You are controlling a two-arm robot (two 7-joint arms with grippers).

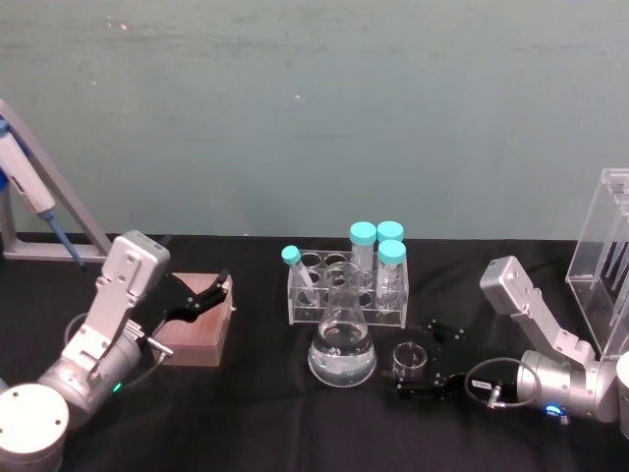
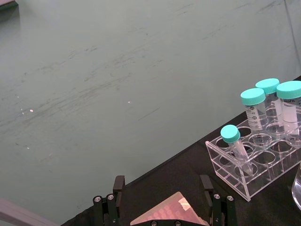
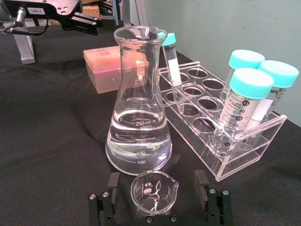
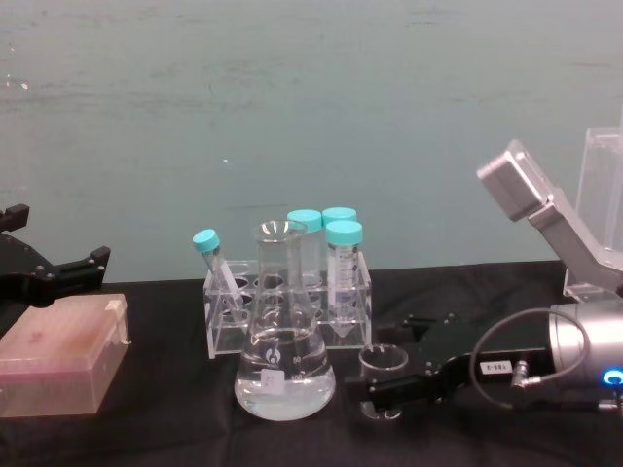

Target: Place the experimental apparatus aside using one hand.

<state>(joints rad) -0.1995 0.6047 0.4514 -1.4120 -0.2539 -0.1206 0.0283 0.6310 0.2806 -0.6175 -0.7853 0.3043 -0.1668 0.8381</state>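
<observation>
A small glass beaker (image 3: pixel 154 192) stands on the black table just right of the conical flask (image 1: pixel 342 346) that holds clear liquid. My right gripper (image 3: pixel 156 187) is open, low on the table, with one finger on each side of the beaker and a gap on both sides. From the side, the right gripper (image 4: pixel 391 358) reaches in from the right toward the beaker (image 4: pixel 383 356) and the flask (image 4: pixel 284 365). The tall acrylic pipette stand (image 1: pixel 604 251) is at the far right. My left gripper (image 1: pixel 201 295) hangs open over a pink box.
A clear tube rack (image 1: pixel 346 295) with several teal-capped tubes stands right behind the flask. The pink box (image 1: pixel 197 332) lies at the left. A blue-and-white pipette (image 1: pixel 25 187) rests on a metal stand at the far left. Bare black table lies in front.
</observation>
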